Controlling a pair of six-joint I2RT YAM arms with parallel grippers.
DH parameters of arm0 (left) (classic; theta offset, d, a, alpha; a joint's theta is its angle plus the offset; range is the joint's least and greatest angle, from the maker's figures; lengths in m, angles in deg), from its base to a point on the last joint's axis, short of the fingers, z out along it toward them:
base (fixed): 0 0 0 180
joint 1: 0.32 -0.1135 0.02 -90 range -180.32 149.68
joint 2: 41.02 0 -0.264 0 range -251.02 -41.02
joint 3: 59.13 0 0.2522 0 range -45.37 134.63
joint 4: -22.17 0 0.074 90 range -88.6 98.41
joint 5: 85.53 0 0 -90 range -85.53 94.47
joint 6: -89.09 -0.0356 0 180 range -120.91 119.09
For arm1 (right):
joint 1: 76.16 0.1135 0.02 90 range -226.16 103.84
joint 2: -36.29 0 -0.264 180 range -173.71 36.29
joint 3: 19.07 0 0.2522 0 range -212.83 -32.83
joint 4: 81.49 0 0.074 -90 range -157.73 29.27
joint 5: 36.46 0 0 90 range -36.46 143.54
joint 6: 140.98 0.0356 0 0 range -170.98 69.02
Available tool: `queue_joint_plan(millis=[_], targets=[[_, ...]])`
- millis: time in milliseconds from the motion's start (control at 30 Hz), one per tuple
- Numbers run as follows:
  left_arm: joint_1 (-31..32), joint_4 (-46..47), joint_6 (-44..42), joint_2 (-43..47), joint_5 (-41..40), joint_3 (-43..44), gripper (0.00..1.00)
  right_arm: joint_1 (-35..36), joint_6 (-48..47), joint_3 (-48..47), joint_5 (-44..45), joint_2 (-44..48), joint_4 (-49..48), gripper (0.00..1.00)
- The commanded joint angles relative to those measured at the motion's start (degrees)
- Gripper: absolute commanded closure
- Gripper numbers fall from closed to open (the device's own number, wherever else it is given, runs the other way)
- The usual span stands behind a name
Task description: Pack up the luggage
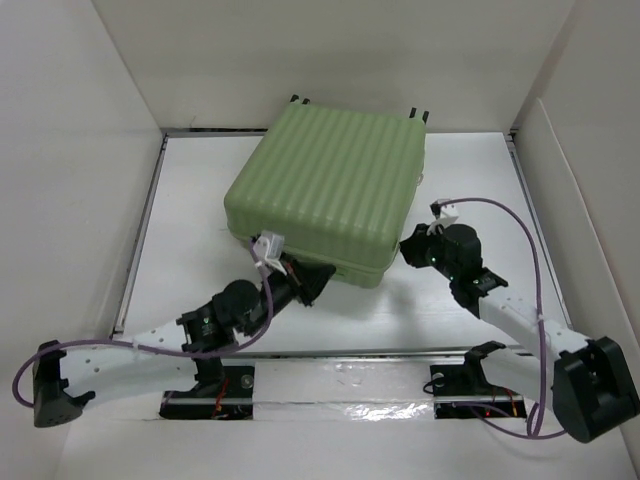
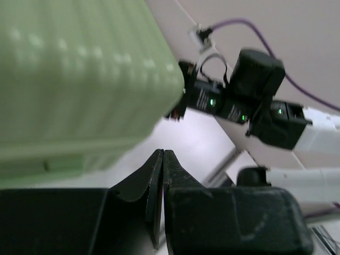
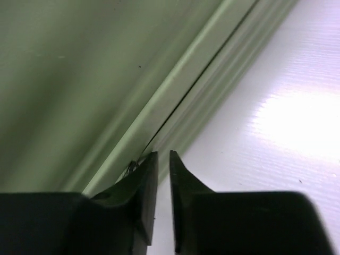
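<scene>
Left gripper (image 2: 162, 153) clenched, empty; right gripper (image 3: 162, 154) slightly ajar, perhaps touching luggage (image 1: 330, 190) seam.

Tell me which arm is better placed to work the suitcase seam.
Right, probably: the right gripper is slightly open at the suitcase seam; the left gripper is shut, pointing past the corner.

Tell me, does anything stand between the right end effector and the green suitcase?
Nothing visible does. The right end effector is right next to the seam of the closed pale green suitcase, with only bare white table beside it.
</scene>
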Motion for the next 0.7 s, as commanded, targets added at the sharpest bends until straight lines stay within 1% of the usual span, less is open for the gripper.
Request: queue_joint_plan(millis=[0, 67, 100, 133, 200, 233, 267, 300, 333, 367, 433, 467, 500, 533, 567, 600, 667], targets=[[8.0, -7.0, 4.3, 5.8, -12.2, -5.5, 1.00, 1.2, -0.5, 2.1, 4.7, 5.9, 2.8, 0.74], [11.4, -9.2, 8.4, 6.4, -14.5, -8.0, 1.00, 0.5, -0.5, 5.3, 3.3, 10.1, 3.6, 0.70], [13.1, -9.4, 11.5, 6.1, -16.1, -10.0, 1.00, 0.5, -0.5, 6.3, 2.8, 11.3, 3.7, 0.70], [13.1, -8.6, 12.3, 4.6, -15.8, -10.7, 1.00, 0.5, -0.6, 8.2, 1.9, 13.6, 3.5, 0.71], [13.1, -7.6, 12.8, 2.2, -14.8, -10.7, 1.00, 0.5, -1.4, 10.8, 0.2, 15.4, 0.1, 0.71], [13.1, -7.0, 11.7, -0.6, -14.6, -10.3, 0.91, 0.0, -2.1, 12.4, -1.1, 15.9, -2.6, 0.72], [13.1, -5.4, 10.9, -2.0, -14.6, -9.7, 0.86, -1.0, -2.7, 14.0, -4.3, 16.5, -6.2, 0.71], [12.5, -4.6, 10.2, -3.4, -13.9, -8.4, 0.81, -1.0, -3.3, 14.0, -5.7, 16.7, -6.8, 0.70], [11.6, -3.7, 8.4, -6.1, -13.2, -7.7, 0.77, -1.8, -3.8, 13.8, -6.8, 16.6, -7.4, 0.68], [10.7, -2.3, 7.6, -7.2, -12.1, -6.9, 0.71, -1.8, -4.5, 13.1, -9.5, 16.5, -7.7, 0.62], [8.6, -0.3, 6.1, -10.2, -7.7, -6.0, 0.70, -2.4, -7.1, 13.0, -11.0, 15.8, -9.1, 0.59], [6.4, 2.3, 5.0, -11.0, -6.3, -6.1, 0.70, -3.1, -7.7, 13.4, -9.8, 15.2, -12.0, 0.57], [5.1, 3.6, 4.4, -11.8, -2.4, -6.2, 0.70, -3.1, -8.0, 14.0, -9.4, 14.8, -13.6, 0.56], [3.7, 4.9, 4.0, -13.3, -0.4, -6.4, 0.70, -3.8, -9.3, 14.2, -10.0, 13.8, -14.8, 0.55], [1.5, 6.0, 4.0, -13.9, 0.9, -6.4, 0.70, -4.4, -9.8, 14.5, -11.3, 13.2, -18.2, 0.52], [0.9, 6.2, 3.8, -14.9, 2.7, -6.2, 0.70, -4.4, -10.7, 15.2, -12.1, 12.5, -20.5, 0.51], [0.4, 6.8, 2.8, -15.4, 3.3, -6.0, 0.71, -4.4, -11.9, 14.9, -15.2, 10.3, -23.8, 0.49]])
